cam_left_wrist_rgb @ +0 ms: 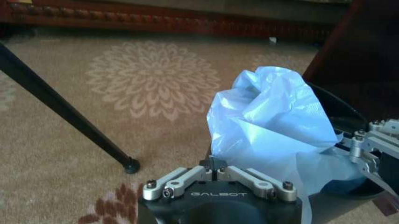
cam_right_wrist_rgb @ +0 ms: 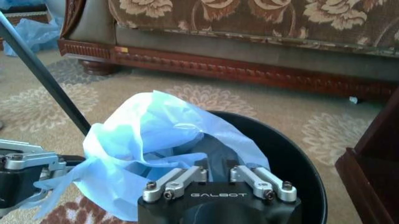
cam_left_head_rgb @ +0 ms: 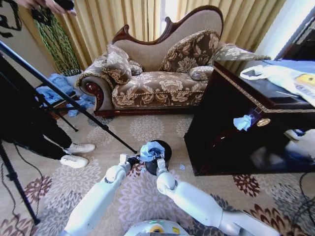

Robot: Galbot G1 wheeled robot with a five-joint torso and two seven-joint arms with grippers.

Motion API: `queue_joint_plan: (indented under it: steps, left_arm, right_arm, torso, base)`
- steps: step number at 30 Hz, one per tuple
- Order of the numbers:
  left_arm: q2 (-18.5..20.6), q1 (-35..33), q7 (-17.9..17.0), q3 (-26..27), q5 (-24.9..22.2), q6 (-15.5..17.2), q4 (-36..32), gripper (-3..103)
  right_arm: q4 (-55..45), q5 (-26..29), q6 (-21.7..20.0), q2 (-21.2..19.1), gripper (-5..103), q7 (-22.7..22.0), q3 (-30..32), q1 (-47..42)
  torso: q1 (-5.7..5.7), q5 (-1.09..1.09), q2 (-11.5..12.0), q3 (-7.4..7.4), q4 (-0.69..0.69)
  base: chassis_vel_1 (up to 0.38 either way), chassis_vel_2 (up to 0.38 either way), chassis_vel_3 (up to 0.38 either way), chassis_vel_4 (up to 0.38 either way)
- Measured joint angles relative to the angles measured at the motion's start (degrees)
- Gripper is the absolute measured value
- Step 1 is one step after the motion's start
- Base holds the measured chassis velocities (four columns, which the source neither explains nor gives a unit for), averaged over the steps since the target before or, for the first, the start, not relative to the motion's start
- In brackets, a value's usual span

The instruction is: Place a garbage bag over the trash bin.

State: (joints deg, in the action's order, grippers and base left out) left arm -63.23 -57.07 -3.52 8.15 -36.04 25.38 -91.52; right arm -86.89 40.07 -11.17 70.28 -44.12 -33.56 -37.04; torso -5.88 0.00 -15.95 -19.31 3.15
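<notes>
Two end effectors meet low over the carpet, the left pinching the bag (cam_left_head_rgb: 150, 150), the right still closing on it. From the left, the left end effector (cam_left_head_rgb: 132, 159) has its fingers clamped on the pale-blue film at the bin's left rim; the right end effector (cam_right_wrist_rgb: 218, 169) is closing on the bag's near edge above the bin's mouth. Bunched and puffed up, the bag sits over the left part of the bin (cam_left_head_rgb: 164, 147), whose right rim is uncovered. Beyond stands a sofa (cam_left_head_rgb: 157, 73).
</notes>
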Motion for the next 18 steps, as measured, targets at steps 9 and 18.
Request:
queue_joint_plan:
  steps: [9,18]
  left_arm:
    - [-0.2,0.1,0.0,0.1,0.0,-0.1,0.0,0]
    - [-0.2,0.0,-0.1,0.1,0.0,-0.3,0.2,0]
  right_arm:
    - [-0.6,0.2,0.0,0.0,0,-0.4,-0.4,-0.4]
    - [0.2,-0.8,0.4,0.7,0,-0.3,0.4,-0.5]
  torso:
    - [0.00,0.00,0.0,0.00,0.00]
    - [0.00,0.00,0.0,0.00,0.00]
  base:
    - [0.000,0.000,0.000,0.000]
    - [0.000,0.000,0.000,0.000]
